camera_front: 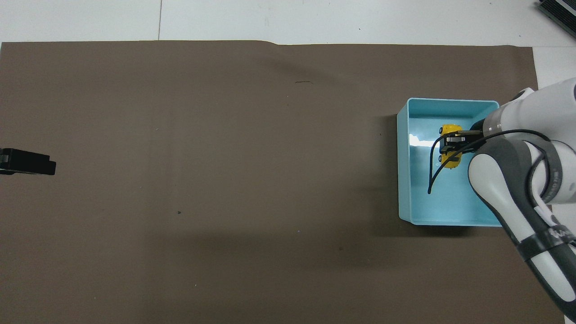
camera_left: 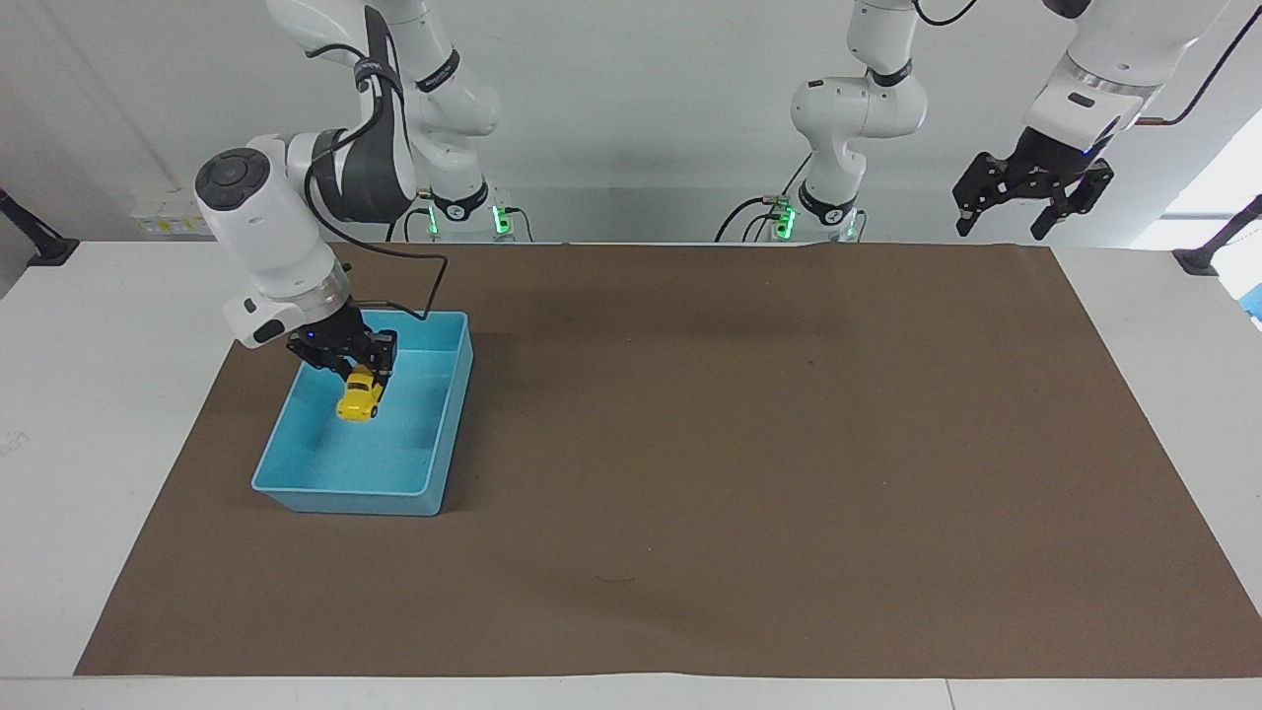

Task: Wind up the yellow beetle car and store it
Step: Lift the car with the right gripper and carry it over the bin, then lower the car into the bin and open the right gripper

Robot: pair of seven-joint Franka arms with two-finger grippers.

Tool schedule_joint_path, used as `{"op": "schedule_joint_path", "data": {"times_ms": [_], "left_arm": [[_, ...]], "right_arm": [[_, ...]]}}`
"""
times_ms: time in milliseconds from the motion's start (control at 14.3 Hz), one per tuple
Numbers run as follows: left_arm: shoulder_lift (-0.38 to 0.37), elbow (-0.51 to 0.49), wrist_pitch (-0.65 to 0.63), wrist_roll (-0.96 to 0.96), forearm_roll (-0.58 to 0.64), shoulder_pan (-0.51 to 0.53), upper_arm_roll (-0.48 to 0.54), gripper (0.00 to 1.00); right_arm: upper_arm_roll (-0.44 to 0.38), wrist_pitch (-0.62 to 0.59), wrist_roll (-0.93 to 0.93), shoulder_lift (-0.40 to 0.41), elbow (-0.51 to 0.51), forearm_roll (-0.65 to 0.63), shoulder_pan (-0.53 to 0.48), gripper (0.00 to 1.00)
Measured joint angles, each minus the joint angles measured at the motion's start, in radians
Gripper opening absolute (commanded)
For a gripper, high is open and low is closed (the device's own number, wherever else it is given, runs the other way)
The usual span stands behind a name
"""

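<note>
The yellow beetle car (camera_left: 359,399) is tiny and bright yellow, with black wheels. My right gripper (camera_left: 357,377) is shut on it and holds it over the blue bin (camera_left: 345,501), well above the middle of the bin's floor. The car does not touch the floor. In the overhead view the right gripper (camera_front: 451,145) partly covers the car (camera_front: 449,130) over the bin (camera_front: 403,171). My left gripper (camera_left: 1030,209) is open and empty and waits raised over the left arm's end of the table; its tip also shows in the overhead view (camera_front: 27,162).
A brown mat (camera_left: 739,444) covers most of the white table; the bin stands on it toward the right arm's end. A black cable loops from the right wrist over the bin (camera_front: 432,175).
</note>
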Motion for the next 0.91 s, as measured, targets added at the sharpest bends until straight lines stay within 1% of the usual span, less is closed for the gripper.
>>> {"op": "schedule_joint_path", "data": {"times_ms": [210,700,910], "left_arm": [[0.000,0.000,0.000,0.000,0.000,0.000,0.000,1.00],[0.000,0.000,0.000,0.000,0.000,0.000,0.000,1.00],[0.000,0.000,0.000,0.000,0.000,0.000,0.000,1.00]], "right_arm": [[0.000,0.040,0.000,0.021,-0.031,0.000,0.000,0.00],[-0.003,0.076,0.000,0.072,-0.082,-0.001,-0.003,0.00],[-0.003,0.098,0.000,0.081,-0.110,-0.002,-0.005,0.00]]}}
